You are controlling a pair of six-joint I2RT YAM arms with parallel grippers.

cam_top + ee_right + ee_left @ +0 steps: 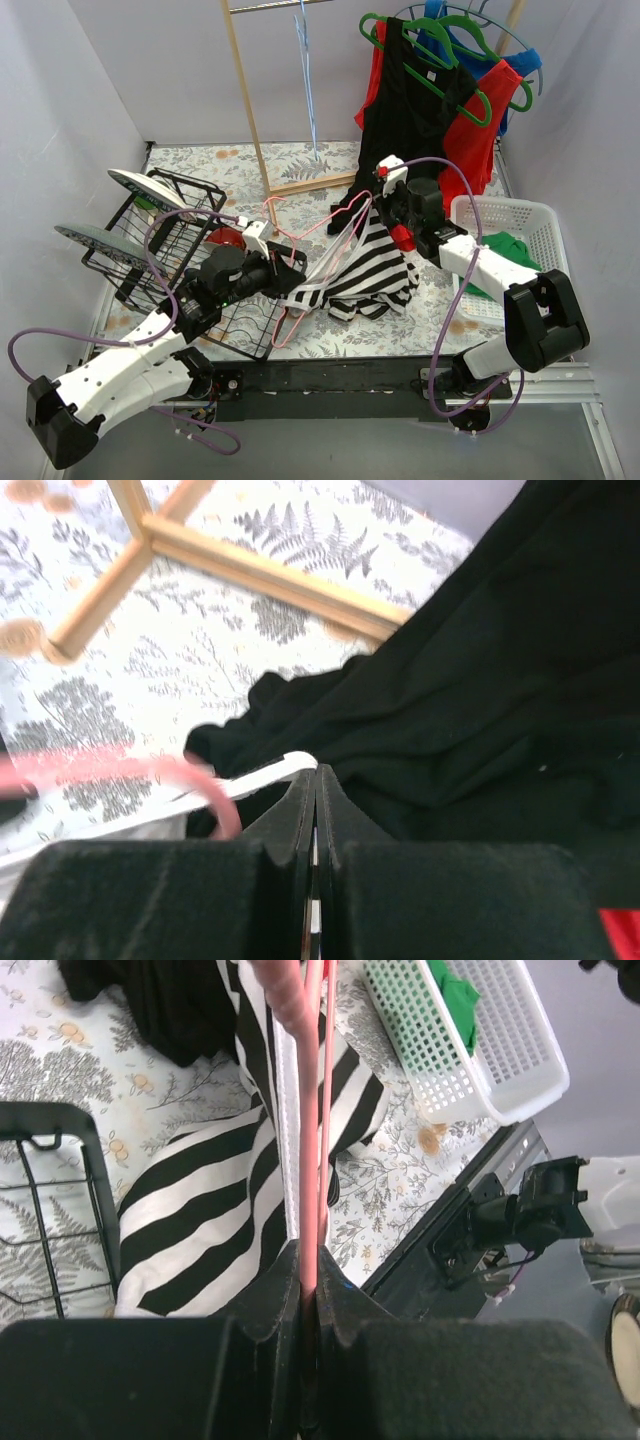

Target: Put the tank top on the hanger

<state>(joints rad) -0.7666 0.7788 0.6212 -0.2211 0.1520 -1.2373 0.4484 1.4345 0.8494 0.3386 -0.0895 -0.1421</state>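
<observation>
Tank top (375, 262), soft, boldly striped

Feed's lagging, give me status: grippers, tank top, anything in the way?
Left gripper shut on hanger. Right gripper shut on tank top strap, held up by hanger's end. Black top hanging close behind right gripper.

Our arms (120, 372) wear white shells, black joints and looping purple cables. Our left end effector (308, 1265) and right end effector (316, 780) are black-fingered.

place: robot test cell | cues: plain white walls (60, 100), floral tablecloth (220, 165), wooden garment rack (245, 90), white laundry basket (530, 215)
</observation>
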